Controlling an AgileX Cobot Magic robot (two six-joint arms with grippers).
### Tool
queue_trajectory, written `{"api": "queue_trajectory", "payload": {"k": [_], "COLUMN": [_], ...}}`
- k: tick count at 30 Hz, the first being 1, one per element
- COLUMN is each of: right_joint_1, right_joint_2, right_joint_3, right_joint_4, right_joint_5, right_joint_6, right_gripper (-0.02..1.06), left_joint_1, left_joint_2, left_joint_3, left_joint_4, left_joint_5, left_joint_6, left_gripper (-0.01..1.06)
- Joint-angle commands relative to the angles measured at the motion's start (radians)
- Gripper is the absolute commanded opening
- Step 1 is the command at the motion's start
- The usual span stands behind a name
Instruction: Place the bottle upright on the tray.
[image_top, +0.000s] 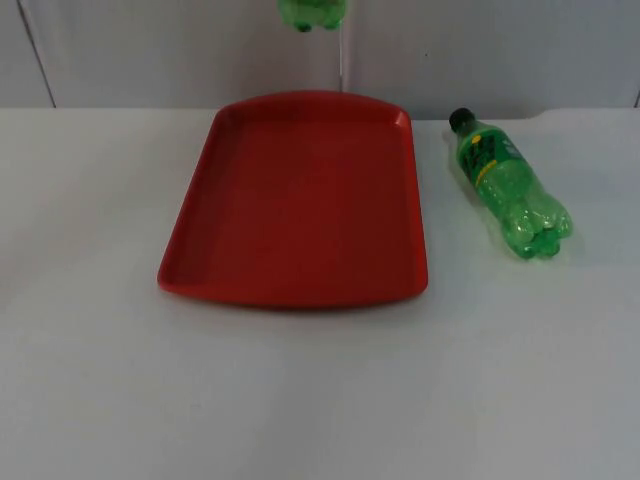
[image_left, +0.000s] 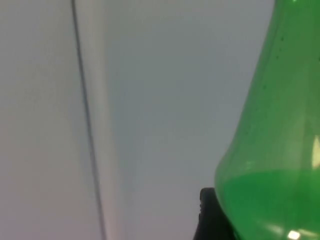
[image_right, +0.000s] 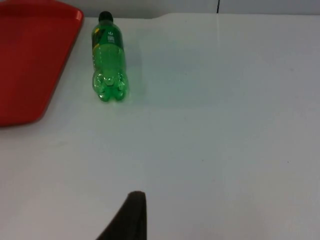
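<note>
A green bottle (image_top: 510, 190) lies on its side on the table (image_top: 300, 400), just beside the red tray (image_top: 300, 200), cap toward the wall; a second green bottle (image_left: 272, 150) hangs high above the tray's far edge, apparently held by the left gripper (image_left: 212, 220); dropped from there it would likely topple or bounce off; I cannot tell the right gripper's (image_right: 131, 217) state as it waits above bare table.

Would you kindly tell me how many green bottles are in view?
2: one bottle lies on the table right of the tray; a second bottle is raised above the tray's far end.
</note>
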Motion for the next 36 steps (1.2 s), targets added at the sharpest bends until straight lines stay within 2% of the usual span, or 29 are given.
{"api": "queue_trajectory", "payload": {"k": [1, 3, 6, 9, 11, 17, 21, 23, 27, 36], "right_joint_1": [-0.006, -0.006, -0.006, -0.006, -0.006, -0.006, -0.006, -0.006, -0.006, -0.006], "right_joint_2": [-0.002, -0.002, -0.002, -0.002, -0.002, -0.002, -0.002, -0.002, -0.002, -0.002], "right_joint_3": [0.002, 0.002, 0.002, 0.002, 0.002, 0.002, 0.002, 0.002, 0.002, 0.002], "right_joint_4": [0.001, 0.001, 0.001, 0.001, 0.001, 0.001, 0.001, 0.001, 0.001, 0.001], "right_joint_5": [-0.005, -0.005, -0.005, -0.005, -0.005, -0.005, -0.005, -0.005, -0.005, -0.005], "right_joint_6": [0.003, 0.003, 0.003, 0.003, 0.003, 0.003, 0.003, 0.003, 0.003, 0.003], "right_gripper": [1.05, 1.05, 1.05, 1.05, 1.05, 1.05, 1.05, 1.05, 1.05, 1.05], "left_joint_1": [-0.001, -0.001, 0.003, 0.016, 0.033, 0.046, 0.050, 0.050, 0.069, 0.113], "left_joint_2": [0.023, 0.059, 0.097, 0.139, 0.197, 0.290, 0.330, 0.351, 0.402, 0.429], "left_joint_3": [-0.004, -0.004, -0.004, -0.004, -0.004, -0.004, -0.004, -0.004, -0.004, -0.004], "left_joint_4": [-0.046, -0.075, -0.147, -0.201, -0.237, -0.266, -0.266, -0.266, -0.279, -0.289], "left_joint_5": [-0.044, -0.067, -0.091, -0.139, -0.220, -0.310, -0.321, -0.327, -0.398, -0.427], "left_joint_6": [0.129, 0.206, 0.246, 0.246, 0.257, 0.323, 0.393, 0.398, 0.418, 0.444], "left_gripper": [0.00, 0.00, 0.00, 0.00, 0.00, 0.00, 0.00, 0.00, 0.00, 0.00]}}
